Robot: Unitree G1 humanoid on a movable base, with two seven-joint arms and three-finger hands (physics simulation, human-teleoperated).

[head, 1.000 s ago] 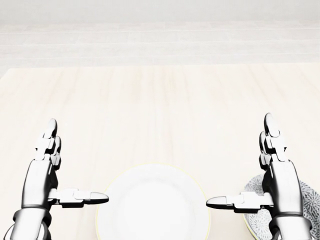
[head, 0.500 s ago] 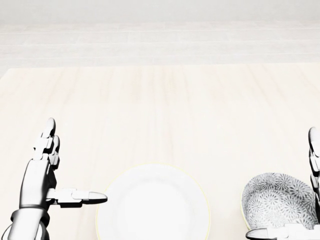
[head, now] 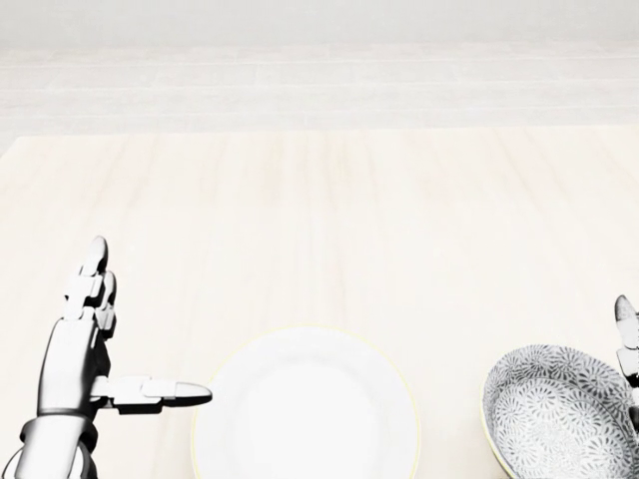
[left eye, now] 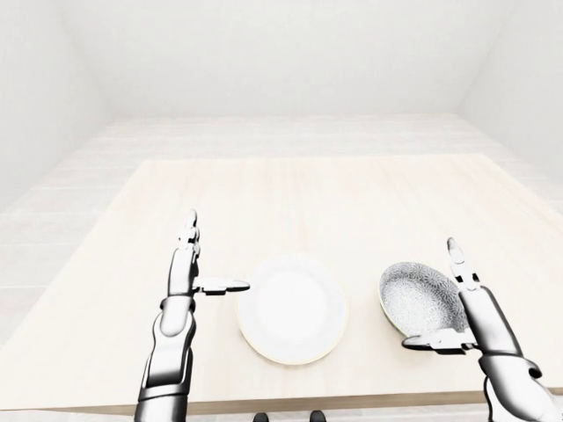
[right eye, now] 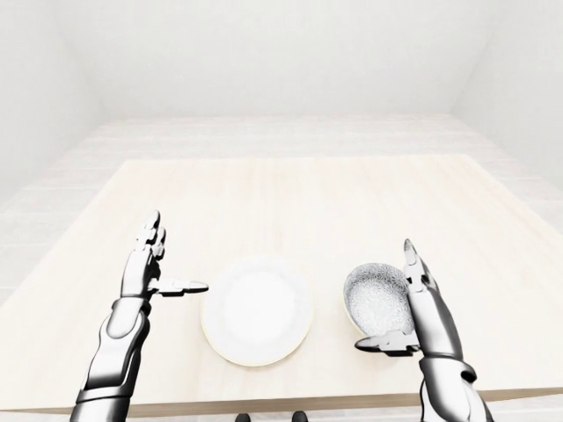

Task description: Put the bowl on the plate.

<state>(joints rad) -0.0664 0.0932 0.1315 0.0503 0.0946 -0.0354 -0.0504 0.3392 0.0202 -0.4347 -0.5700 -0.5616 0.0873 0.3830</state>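
You have a pale wooden table (left eye: 317, 202) under you, its grain running away from your near edge toward the far edge. Two things lie directly on it, both close to the near edge. The plate (left eye: 293, 309), white with a faint yellowish rim, sits flat about midway along that edge. The bowl (left eye: 420, 300), patterned in grey flowers, sits on the table toward the near right corner, near the plate but apart from it, with bare wood showing between them.
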